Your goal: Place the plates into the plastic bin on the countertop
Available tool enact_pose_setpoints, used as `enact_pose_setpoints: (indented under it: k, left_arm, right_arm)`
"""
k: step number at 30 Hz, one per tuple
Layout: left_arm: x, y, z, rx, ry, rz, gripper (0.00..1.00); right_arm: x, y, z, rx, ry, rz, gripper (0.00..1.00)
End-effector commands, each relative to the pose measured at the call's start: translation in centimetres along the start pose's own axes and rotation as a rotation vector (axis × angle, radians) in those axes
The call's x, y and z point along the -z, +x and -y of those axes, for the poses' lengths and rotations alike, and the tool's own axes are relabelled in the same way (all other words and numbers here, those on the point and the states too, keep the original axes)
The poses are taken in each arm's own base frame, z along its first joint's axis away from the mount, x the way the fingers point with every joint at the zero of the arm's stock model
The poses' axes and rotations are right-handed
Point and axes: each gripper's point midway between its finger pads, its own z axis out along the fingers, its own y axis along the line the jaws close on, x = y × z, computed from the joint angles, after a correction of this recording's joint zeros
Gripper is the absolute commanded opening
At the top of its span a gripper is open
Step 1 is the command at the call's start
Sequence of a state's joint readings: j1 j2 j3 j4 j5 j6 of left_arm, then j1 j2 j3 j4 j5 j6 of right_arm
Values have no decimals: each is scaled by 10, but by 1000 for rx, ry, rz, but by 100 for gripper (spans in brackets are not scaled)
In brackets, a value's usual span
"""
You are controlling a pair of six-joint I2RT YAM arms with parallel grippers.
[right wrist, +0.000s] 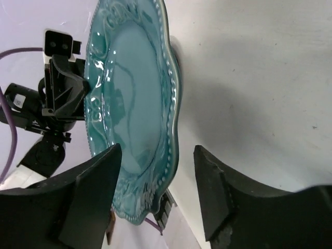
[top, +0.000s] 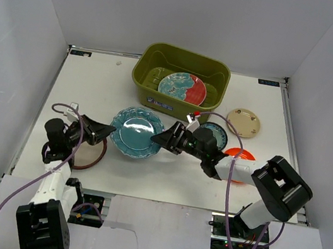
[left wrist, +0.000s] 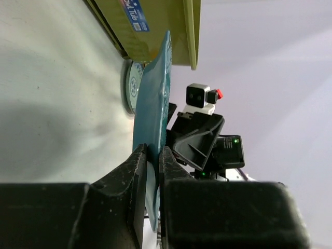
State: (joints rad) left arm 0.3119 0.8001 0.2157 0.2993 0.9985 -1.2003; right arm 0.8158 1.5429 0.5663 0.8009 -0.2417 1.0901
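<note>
Left gripper (top: 109,129) is clamped on the left rim of a round teal scalloped plate (top: 136,131), held just on the near side of the olive-green rectangular plastic bin (top: 141,82) and apparently lifted off the white worktop (top: 97,81). Right gripper (top: 156,139) is spread wide, its fingers either side of the plate's right rim without pinching it. The bin lies straight beyond the plate, away from both arms.

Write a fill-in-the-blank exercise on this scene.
1. The left gripper is shut on the ___ scalloped plate at its rim.
2. The right gripper is ___, its fingers straddling that plate's rim.
3. The red-and-teal floral plate lies ___ the plastic bin.
Missing words: teal; open; inside.
</note>
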Motion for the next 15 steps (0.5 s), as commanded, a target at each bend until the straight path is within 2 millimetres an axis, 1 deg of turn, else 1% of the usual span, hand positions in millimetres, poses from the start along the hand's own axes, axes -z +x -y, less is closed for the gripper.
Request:
enact_pose_setpoints:
  k: [1,2,3,4,5,6,7,8,9,10,11,12,13,14,15]
  left_arm:
    - [5,10,29,-72,92,-71,0]
    - [4,10,34,-93,109,-83,0]
    - [3,11,38,-101,120,-94,0]
    - [3,13,42,-107,131,-114,7]
    - [2,13,47,-117,141,-131,9]
    - [1,14,49,-122,145,-141,10]
    - [1,15,52,-131,152,-153,18]
    - [0,14,57,-153,158,-163,24]
    - [-1,15,59,-163,159,-169,35]
    - [-2,15,60,-164,154,-177,64]
    - [-3,15,68,-210,170,-187,74]
    - [-3,15,72,-233,180,-193,82]
    - [-2,17,77,-250,190,-208,98]
    - [-2,18,82,-269,198,-217,98]
    - [-3,15,94,-336,216,-214,98]
  right_arm:
    - [1,-13,-18,20,-64,70,60]
    - [3,-13,-15,17,-55,75,34]
    - [5,-14,-15,16,-53,85,22]
    - [8,-19,-19,16,-59,112,13]
    - [11,-21,-22,20,-64,123,8]
    - [14,-23,-19,26,-53,138,8]
    - [20,-28,-31,38,-78,157,8]
    - [24,-30,-36,48,-84,166,8]
    - [31,-36,-48,72,-91,184,8]
    - [35,-40,-56,88,-95,194,8]
    - [39,-45,-64,103,-97,209,8]
    - [44,-62,-81,125,-113,256,8]
    - [54,-70,-90,159,-100,275,8]
    - [58,-81,-97,175,-92,297,8]
    - [70,-109,-124,219,-120,363,8]
